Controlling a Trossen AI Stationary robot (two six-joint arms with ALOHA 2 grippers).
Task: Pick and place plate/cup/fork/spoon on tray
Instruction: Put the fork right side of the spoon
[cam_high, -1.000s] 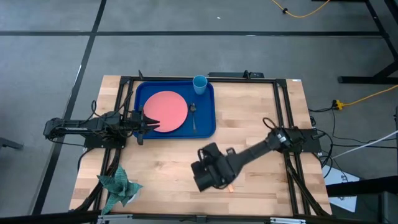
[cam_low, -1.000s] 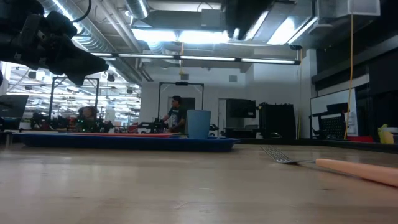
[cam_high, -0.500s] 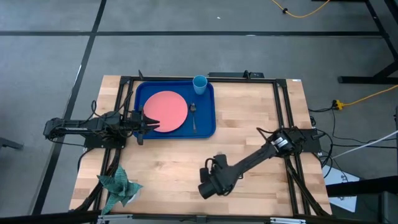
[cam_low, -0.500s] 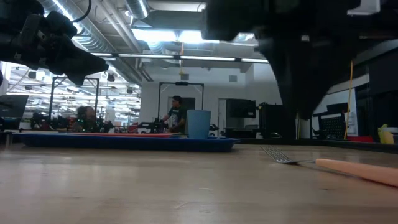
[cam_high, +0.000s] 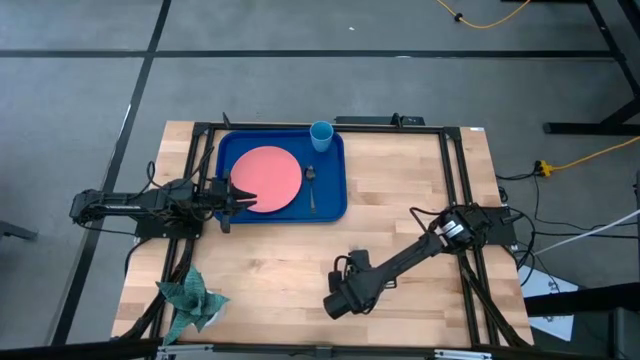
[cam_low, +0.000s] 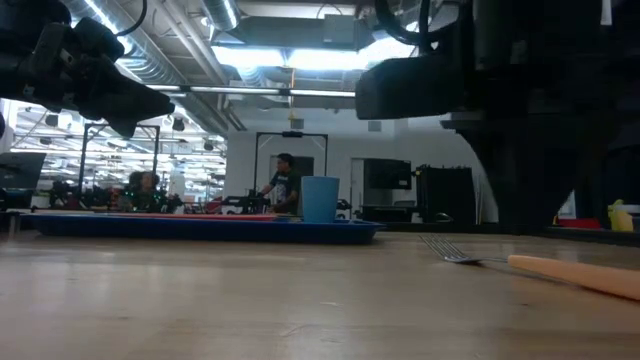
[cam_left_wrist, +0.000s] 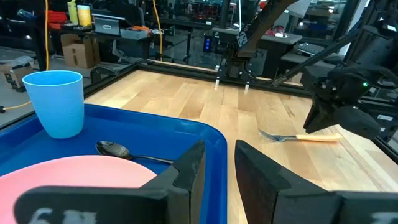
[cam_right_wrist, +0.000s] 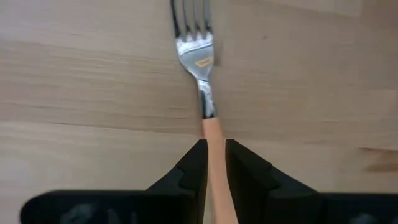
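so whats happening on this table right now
A two-armed robot is loading tableware onto a large dark-blue rectangular tray. The salmon-pink round plate, the small light-blue cup and the dark metallic spoon are already on it. The tan-handled fork lies on the wooden table, and the right gripper is just above it, fingers not yet around the handle. The left gripper waits at the tray's left edge.

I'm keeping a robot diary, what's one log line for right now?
right gripper: hovering above fork handle on table | left gripper: waits by tray | plate, cup, spoon: on tray
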